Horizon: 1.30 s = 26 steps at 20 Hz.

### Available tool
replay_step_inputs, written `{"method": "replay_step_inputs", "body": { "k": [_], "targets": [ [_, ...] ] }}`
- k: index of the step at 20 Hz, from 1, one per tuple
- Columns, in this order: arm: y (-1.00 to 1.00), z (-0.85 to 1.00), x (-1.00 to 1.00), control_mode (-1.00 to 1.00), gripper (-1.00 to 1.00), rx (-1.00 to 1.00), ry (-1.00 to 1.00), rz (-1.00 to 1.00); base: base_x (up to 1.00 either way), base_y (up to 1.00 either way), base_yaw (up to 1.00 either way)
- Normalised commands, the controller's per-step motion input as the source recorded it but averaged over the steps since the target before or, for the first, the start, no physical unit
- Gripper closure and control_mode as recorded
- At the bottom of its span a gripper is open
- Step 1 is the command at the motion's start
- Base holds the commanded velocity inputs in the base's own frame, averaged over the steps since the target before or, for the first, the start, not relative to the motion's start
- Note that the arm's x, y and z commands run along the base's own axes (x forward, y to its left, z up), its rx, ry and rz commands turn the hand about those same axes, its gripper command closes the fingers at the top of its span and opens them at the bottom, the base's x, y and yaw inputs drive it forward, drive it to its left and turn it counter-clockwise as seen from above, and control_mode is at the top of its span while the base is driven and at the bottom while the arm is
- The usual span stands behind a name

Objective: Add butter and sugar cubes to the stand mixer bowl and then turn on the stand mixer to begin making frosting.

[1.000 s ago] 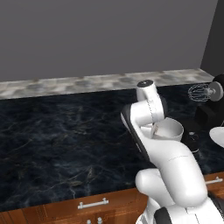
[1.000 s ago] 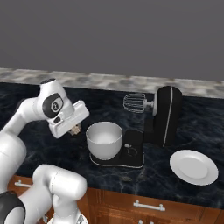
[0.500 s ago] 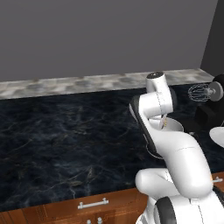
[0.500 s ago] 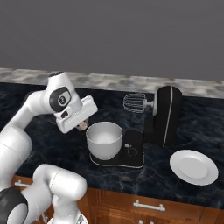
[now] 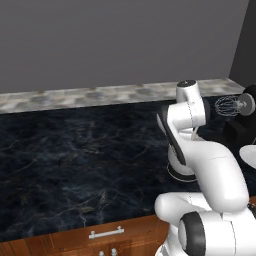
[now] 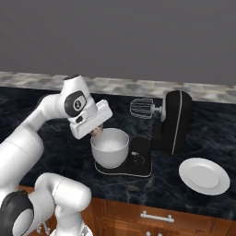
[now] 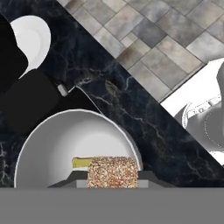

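My gripper [image 6: 97,132] hangs over the near-left rim of the stand mixer bowl [image 6: 110,148], shut on a brown speckled sugar cube [image 7: 113,171]. In the hand view the cube sits between my dark fingertips [image 7: 72,179], above the bowl's pale inside [image 7: 65,140]. A yellow piece of butter [image 7: 81,162] shows just behind the cube, low in the bowl. The bowl stands on the base of the black stand mixer [image 6: 173,122]. The mixer's head is tilted up, and its wire whisk [image 6: 142,109] is clear of the bowl.
A white plate [image 6: 203,175] lies on the dark marble counter [image 6: 55,152] to the right of the mixer. A grey wall runs behind a pale stone strip. The counter's front edge and wooden drawers [image 6: 156,214] lie below.
The arm has swung right and a little up, carrying the sugar cube from left of the bowl to over its rim. Mixer, bowl and plate have not moved.
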Motion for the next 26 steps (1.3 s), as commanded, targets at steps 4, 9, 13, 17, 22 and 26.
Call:
{"method": "replay_step_inputs", "body": {
  "k": [4, 9, 13, 17, 22, 26],
  "targets": [
    [-0.09, -0.27, 0.04, -1.0, 1.0, 0.01, 0.0, 0.0, 0.0, 0.0, 0.0],
    [-0.17, -0.22, 0.04, -1.0, 1.0, 0.05, 0.0, 0.0, 0.0, 0.0, 0.0],
    [-0.14, -0.28, 0.11, -1.0, 1.0, 0.04, 0.0, 0.0, 0.0, 0.0, 0.0],
    [-0.06, -0.32, 0.21, -1.0, 1.0, 0.03, 0.01, 0.01, 0.0, 0.0, 0.0],
    [-0.03, -0.36, 0.21, -1.0, 1.0, 0.03, 0.0, 0.0, 0.0, 0.0, 0.0],
    [0.0, -0.39, 0.18, -1.0, 1.0, 0.03, 0.0, 0.01, 0.0, 0.0, 0.0]
  ]
}}
